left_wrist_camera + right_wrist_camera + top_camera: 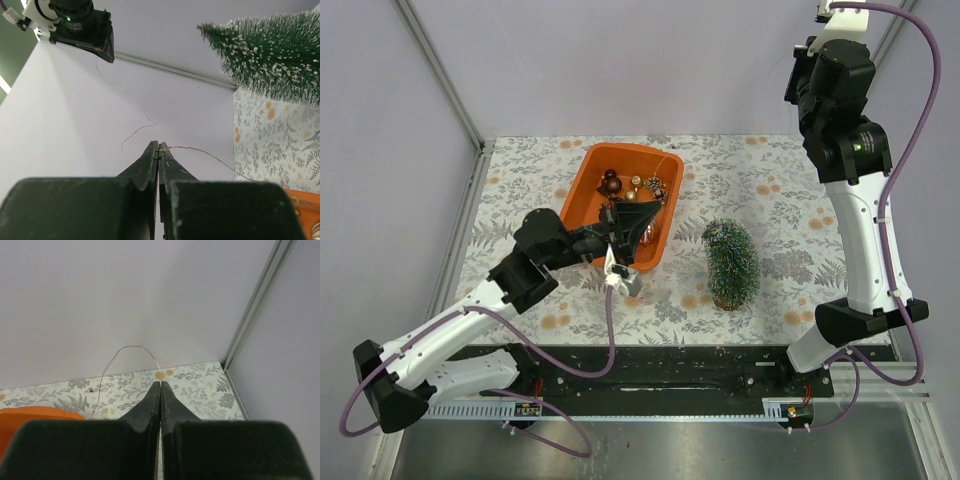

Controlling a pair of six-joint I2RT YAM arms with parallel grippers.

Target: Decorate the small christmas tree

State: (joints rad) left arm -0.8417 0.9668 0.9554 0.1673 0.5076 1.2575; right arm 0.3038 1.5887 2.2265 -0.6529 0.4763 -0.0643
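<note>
Quick look from my end: left fingers (155, 150) are pressed fully together, and there's a thin wire (192, 148) pinched right at their tips. It trails off to the right of them towards the flowery desk (770, 200). The right fingers (156, 390) are the same, tips shut tight on a thin wire (137, 346) that arcs up ahead of them. It has a tiny bead on it, then drops down to their left. I can't tell if both are holding the same strand.

The small christmas tree (730, 262) looks to be standing on the desk, off to the right of the left fingers and not touching them. On the left wrist cam it (270, 55) fills the corner up and right of the tips. The left fingers sit over the right side of the orange tub (620, 165), baubles (611, 180) just beyond them. The right arm is up high, so the tree is well apart from those fingers
</note>
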